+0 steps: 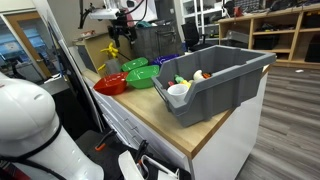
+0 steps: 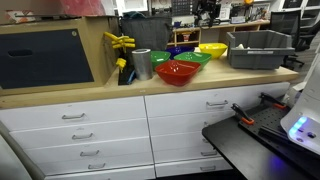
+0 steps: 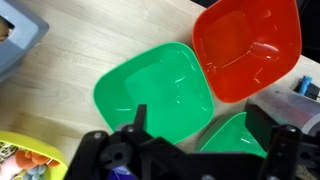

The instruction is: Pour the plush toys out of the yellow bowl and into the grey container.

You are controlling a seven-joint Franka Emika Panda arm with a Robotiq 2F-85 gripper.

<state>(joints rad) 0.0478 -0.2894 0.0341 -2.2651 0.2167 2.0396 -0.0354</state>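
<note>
The yellow bowl (image 3: 42, 152) shows at the bottom left corner of the wrist view, with small mixed-colour plush toys (image 3: 20, 166) inside it. In an exterior view the yellow bowl (image 2: 212, 49) sits among the other bowls, beside the grey container (image 2: 258, 48). The grey container (image 1: 215, 80) stands at the counter's end, and only its corner (image 3: 14, 35) shows in the wrist view. My gripper (image 3: 205, 125) hovers open over two green bowls, with nothing between its fingers (image 3: 140, 118).
A large green bowl (image 3: 155, 90), a red bowl (image 3: 248, 45) and another green bowl (image 3: 235, 135) lie below the gripper. A metal cylinder (image 2: 141, 64) and a yellow tool (image 2: 120, 42) stand behind the bowls. A white cup (image 1: 178, 90) lies in the grey container.
</note>
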